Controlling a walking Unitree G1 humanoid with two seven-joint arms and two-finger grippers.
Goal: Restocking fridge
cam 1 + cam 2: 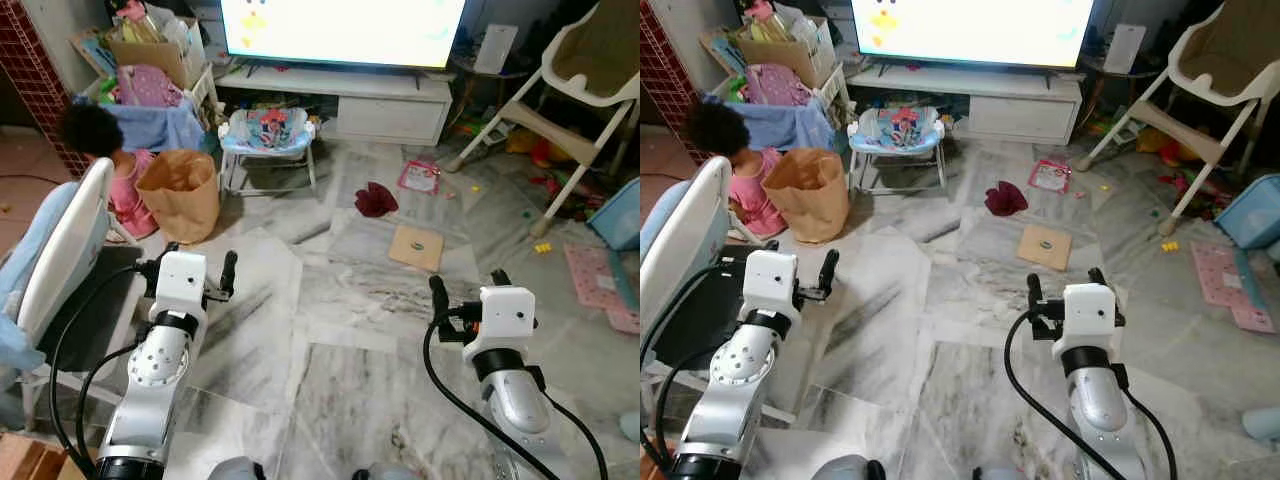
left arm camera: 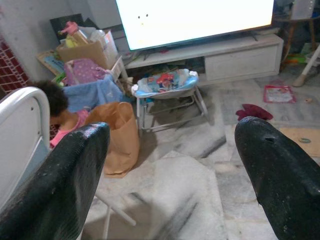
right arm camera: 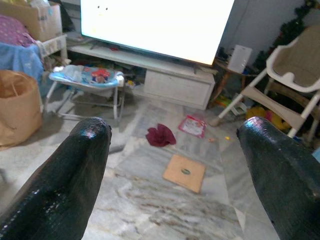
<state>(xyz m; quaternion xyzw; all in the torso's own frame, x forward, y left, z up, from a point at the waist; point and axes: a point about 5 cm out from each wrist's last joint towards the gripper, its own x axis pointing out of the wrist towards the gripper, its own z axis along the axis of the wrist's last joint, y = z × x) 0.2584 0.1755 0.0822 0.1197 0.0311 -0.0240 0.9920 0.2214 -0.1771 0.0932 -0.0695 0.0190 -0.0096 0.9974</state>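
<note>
Marble-patterned grey floor tiles (image 1: pixel 330 400) stretch through a cluttered living room. Nearest the camera, the left gripper (image 1: pixel 200 272) and the right gripper (image 1: pixel 466 290) hover above the floor, each with fingers spread wide and empty. Beyond them on the tiles lie a flat brown cardboard square (image 1: pixel 417 247) and a crumpled dark red cloth (image 1: pixel 375 199). Left of the cloth stands a tan paper bag (image 1: pixel 182 193), beside a person in pink (image 1: pixel 110 170). Farther back sit a blue baby bouncer (image 1: pixel 268 135) and a bright television screen (image 1: pixel 340 30). No fridge is in sight.
</note>
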